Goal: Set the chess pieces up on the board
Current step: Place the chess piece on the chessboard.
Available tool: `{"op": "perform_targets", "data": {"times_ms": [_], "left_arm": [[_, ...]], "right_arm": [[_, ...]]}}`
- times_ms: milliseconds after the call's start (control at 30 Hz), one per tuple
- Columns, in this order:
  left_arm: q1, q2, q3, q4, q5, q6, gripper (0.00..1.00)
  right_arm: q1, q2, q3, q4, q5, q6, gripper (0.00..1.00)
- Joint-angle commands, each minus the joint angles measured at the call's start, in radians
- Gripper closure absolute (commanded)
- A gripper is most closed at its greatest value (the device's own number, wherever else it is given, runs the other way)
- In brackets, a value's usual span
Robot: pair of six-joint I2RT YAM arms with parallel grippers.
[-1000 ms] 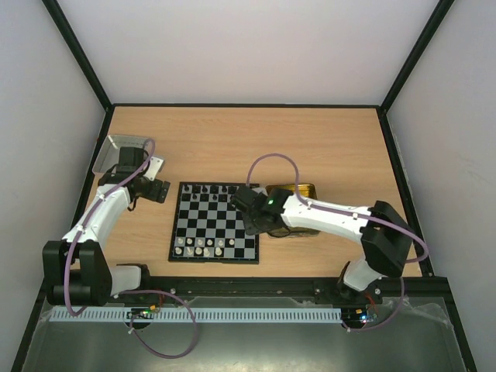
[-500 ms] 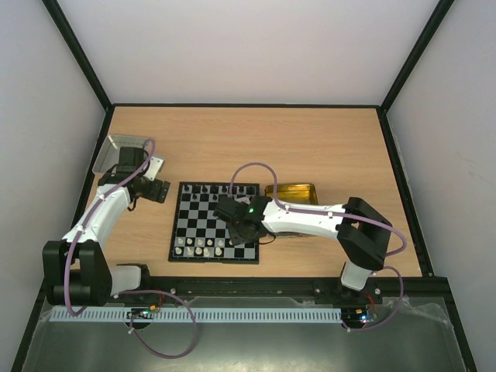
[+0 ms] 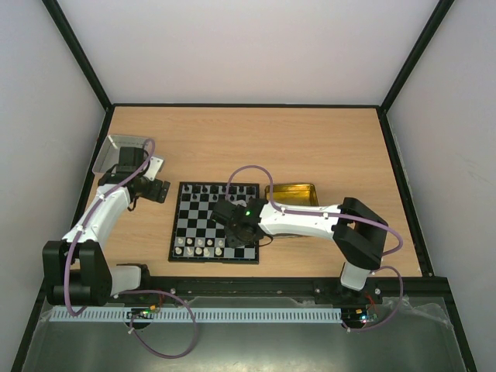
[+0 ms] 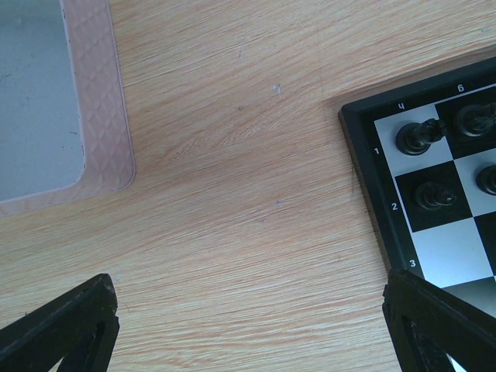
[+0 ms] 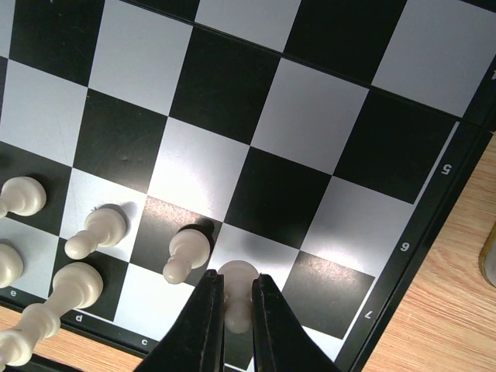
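Observation:
The board (image 3: 203, 219) lies near the table's front edge, left of centre, with black pieces (image 3: 208, 188) along its far edge and white pieces (image 3: 198, 246) along its near edge. My right gripper (image 3: 232, 235) hangs over the board's near right part. In the right wrist view it (image 5: 238, 318) is shut on a white pawn (image 5: 237, 283) whose base is on or just above a square beside another white pawn (image 5: 186, 253). My left gripper (image 3: 160, 191) is open and empty over bare wood just left of the board's far corner (image 4: 363, 147), where black pieces (image 4: 415, 137) stand.
A gold tin tray (image 3: 293, 192) sits right of the board, partly behind my right arm. A silver-grey tin lid (image 3: 116, 151) lies at the far left; its rim (image 4: 101, 101) shows in the left wrist view. More white pawns (image 5: 97, 231) stand left of the held one.
My right arm has moved a little left and nearer over the board's right part, and more of the gold tray is uncovered. The left arm has not moved.

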Motion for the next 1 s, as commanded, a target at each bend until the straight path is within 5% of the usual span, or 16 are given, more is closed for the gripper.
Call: {"op": "perform_targets", "data": {"times_ms": [0,967], "left_arm": [[-0.001,-0.007,0.001,-0.003,-0.002,-0.007,0.06],[-0.001,-0.006,0.008,-0.007,-0.005,-0.002,0.06]], "right_arm": [[0.010,0.006,-0.008,0.008,0.009,0.015,0.93],[0.010,0.009,-0.056,0.026,-0.014,0.013,0.87]]}}
